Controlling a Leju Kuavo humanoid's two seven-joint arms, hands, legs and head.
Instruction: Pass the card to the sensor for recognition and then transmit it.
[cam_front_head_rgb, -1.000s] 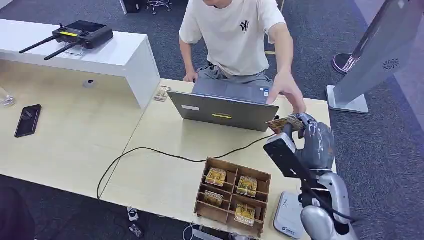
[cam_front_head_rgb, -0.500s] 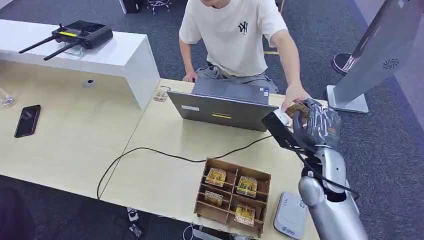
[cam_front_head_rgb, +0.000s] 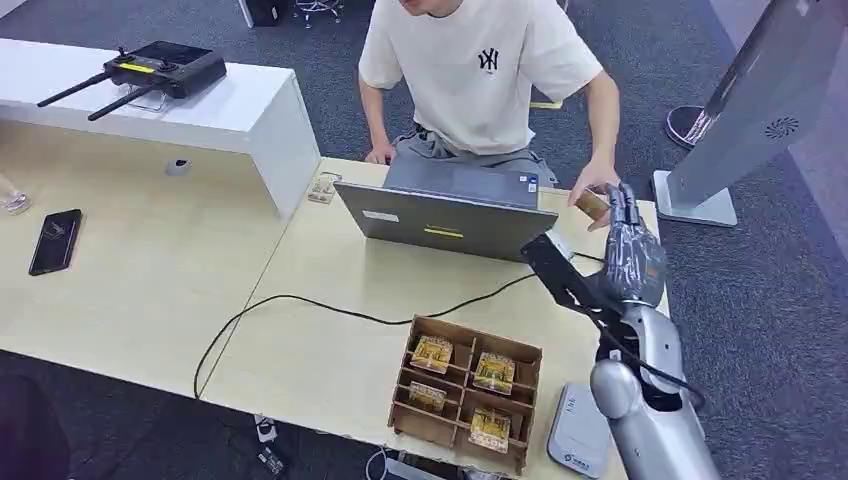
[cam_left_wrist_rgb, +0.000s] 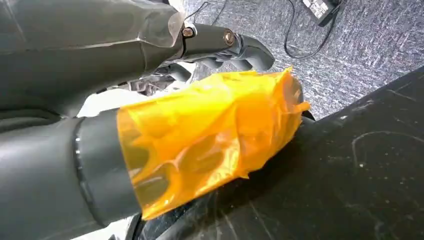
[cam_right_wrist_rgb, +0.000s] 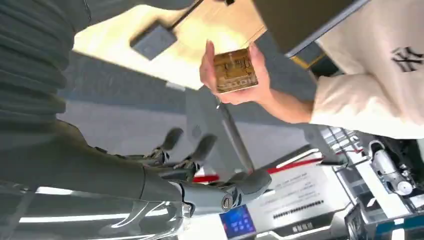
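A person's hand (cam_right_wrist_rgb: 227, 93) holds the gold-brown card (cam_right_wrist_rgb: 235, 71), seen as a small card (cam_front_head_rgb: 592, 202) at the table's far right edge beside the laptop. My right hand (cam_front_head_rgb: 632, 250) is stretched out just below that hand, fingers (cam_right_wrist_rgb: 200, 187) spread and holding nothing, apart from the card. The grey sensor pad (cam_front_head_rgb: 577, 430) lies at the table's near right corner, behind my right arm. My left hand (cam_left_wrist_rgb: 150, 120) hangs low over dark flooring, with orange tape on its thumb, and grips nothing.
A wooden compartment box (cam_front_head_rgb: 418, 422) with several cards stands left of the sensor pad. An open laptop (cam_front_head_rgb: 447, 215) sits before the seated person (cam_front_head_rgb: 470, 70), a black cable (cam_front_head_rgb: 300, 300) crossing the table. A phone (cam_front_head_rgb: 55, 240) and a controller (cam_front_head_rgb: 160, 68) lie far left. A grey kiosk (cam_front_head_rgb: 745, 110) stands right.
My right hand carried the card up to the person's reaching hand and let it go. The person now holds the card, and my fingers have spread.
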